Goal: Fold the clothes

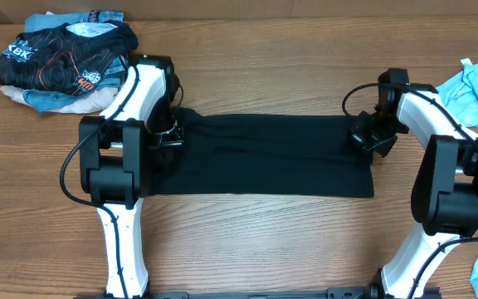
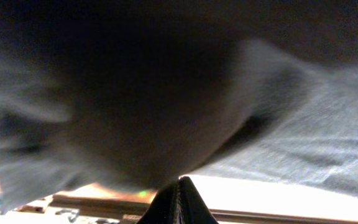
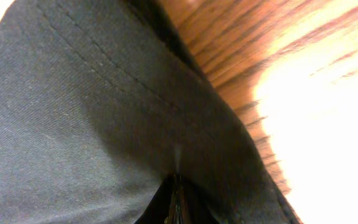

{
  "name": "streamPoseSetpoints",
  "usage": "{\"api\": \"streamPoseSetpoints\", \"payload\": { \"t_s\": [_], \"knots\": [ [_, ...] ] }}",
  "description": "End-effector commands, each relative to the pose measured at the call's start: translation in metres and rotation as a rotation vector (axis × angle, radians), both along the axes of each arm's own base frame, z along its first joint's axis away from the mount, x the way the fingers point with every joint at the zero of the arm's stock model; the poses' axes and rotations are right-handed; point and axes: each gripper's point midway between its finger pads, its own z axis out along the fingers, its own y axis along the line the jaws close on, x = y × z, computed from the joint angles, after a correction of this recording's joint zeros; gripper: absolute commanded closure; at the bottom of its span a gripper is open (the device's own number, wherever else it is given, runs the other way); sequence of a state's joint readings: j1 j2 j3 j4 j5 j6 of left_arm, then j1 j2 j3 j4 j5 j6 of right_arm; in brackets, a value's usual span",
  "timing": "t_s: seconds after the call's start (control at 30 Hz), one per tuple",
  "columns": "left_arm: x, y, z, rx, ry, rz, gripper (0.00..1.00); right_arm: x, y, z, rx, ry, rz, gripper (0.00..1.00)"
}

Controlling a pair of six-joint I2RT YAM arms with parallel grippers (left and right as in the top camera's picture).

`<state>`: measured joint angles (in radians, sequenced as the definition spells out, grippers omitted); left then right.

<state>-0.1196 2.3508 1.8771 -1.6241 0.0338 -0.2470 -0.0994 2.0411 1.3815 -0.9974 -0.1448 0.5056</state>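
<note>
T-shirt [image 1: 272, 154] pinched at both ends: left fingers [image 2: 166, 208] clenched on one edge, right fingers [image 3: 163, 211] clenched on the opposite edge. Lies as flat folded band across desk [image 1: 264, 241] centre. Likely soft, light, limp; best gripped at corners, pulled taut.

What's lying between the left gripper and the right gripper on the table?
Only the black T-shirt, spread flat from left gripper to right gripper; the overhead view shows it.
</note>
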Motion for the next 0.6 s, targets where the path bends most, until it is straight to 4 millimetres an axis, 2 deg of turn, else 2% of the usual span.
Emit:
{"api": "streamPoseSetpoints", "payload": {
  "t_s": [0.0, 0.07, 0.2, 0.3, 0.33, 0.37, 0.4, 0.43, 0.47, 0.5, 0.53, 0.57],
  "knots": [
    [0.025, 0.028, 0.024, 0.198, -0.116, 0.033, 0.96, 0.005, -0.031, 0.009, -0.097, 0.000, -0.059, 0.96],
    [0.033, 0.037, 0.036, 0.270, -0.165, 0.063, 0.95, 0.009, -0.039, 0.021, -0.097, -0.003, -0.077, 0.96],
    [0.045, 0.036, 0.055, 0.267, -0.231, 0.073, 0.94, 0.020, -0.054, 0.052, -0.102, -0.023, -0.100, 0.96],
    [0.053, 0.034, 0.068, 0.256, -0.287, 0.080, 0.88, 0.028, -0.066, 0.081, -0.107, -0.044, -0.125, 0.95],
    [0.055, 0.033, 0.073, 0.248, -0.303, 0.084, 0.81, 0.029, -0.069, 0.090, -0.108, -0.050, -0.114, 0.89],
    [0.056, 0.031, 0.077, 0.235, -0.313, 0.081, 0.71, 0.028, -0.072, 0.096, -0.109, -0.052, -0.092, 0.78],
    [0.056, 0.030, 0.079, 0.224, -0.319, 0.076, 0.53, 0.027, -0.073, 0.099, -0.109, -0.052, -0.065, 0.61],
    [0.056, 0.029, 0.080, 0.215, -0.322, 0.067, 0.24, 0.024, -0.075, 0.100, -0.108, -0.045, -0.045, 0.42],
    [0.056, 0.028, 0.080, 0.204, -0.320, 0.056, 0.00, 0.021, -0.076, 0.100, -0.105, -0.032, -0.034, 0.28],
    [0.056, 0.027, 0.080, 0.193, -0.318, 0.043, 0.00, 0.017, -0.076, 0.098, -0.102, -0.019, -0.026, 0.17],
    [0.056, 0.027, 0.079, 0.187, -0.316, 0.039, 0.00, 0.014, -0.076, 0.096, -0.099, -0.009, -0.019, 0.10],
    [0.056, 0.027, 0.078, 0.187, -0.318, 0.039, 0.00, 0.012, -0.076, 0.093, -0.097, -0.003, -0.004, 0.07]
  ]
}}
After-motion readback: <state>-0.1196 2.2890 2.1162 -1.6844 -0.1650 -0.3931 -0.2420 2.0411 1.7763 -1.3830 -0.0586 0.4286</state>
